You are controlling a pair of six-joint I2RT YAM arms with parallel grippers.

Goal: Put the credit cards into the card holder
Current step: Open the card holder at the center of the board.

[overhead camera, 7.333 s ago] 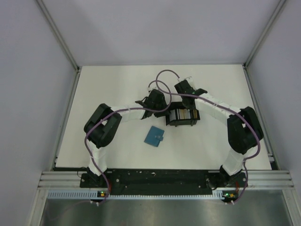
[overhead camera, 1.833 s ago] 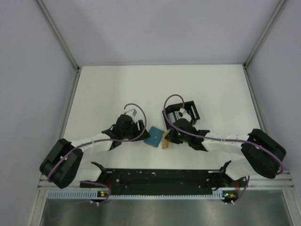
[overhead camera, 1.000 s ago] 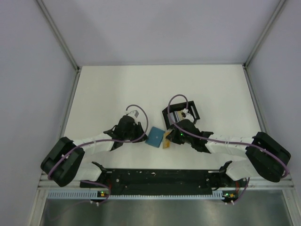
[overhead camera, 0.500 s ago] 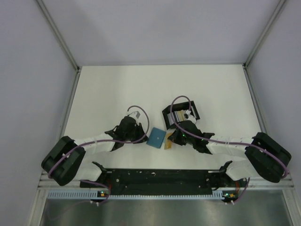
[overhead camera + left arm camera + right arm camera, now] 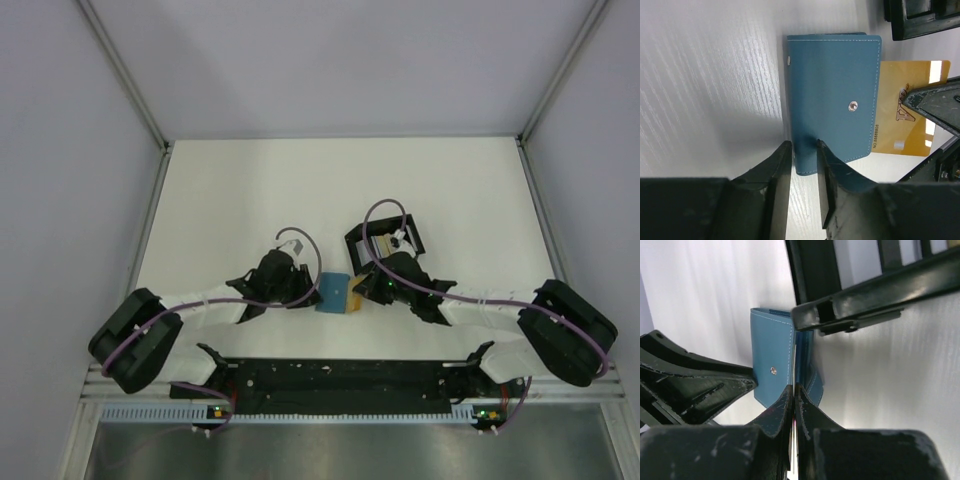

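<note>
The teal-blue card holder [image 5: 333, 292] lies between my two grippers near the table's front. In the left wrist view my left gripper [image 5: 802, 150] has its jaws partly open over the near left edge of the card holder [image 5: 835, 90]. My right gripper [image 5: 372, 291] is shut on an orange-yellow credit card [image 5: 356, 296]. That card [image 5: 905, 115] sticks out from under the holder's right side. In the right wrist view my right gripper [image 5: 794, 388] holds the card edge-on, pointing into the gap of the card holder [image 5: 771, 365].
The black open-topped tray [image 5: 385, 243] stands just behind the right gripper, with more cards in it. It also shows in the left wrist view [image 5: 920, 17] and in the right wrist view [image 5: 807, 280]. Metal frame rails edge the white table.
Over the last second the left gripper moved slightly right at the card holder's left edge. The holder turned from a diamond angle to square. The right gripper pushed the card left, further into the holder.
</note>
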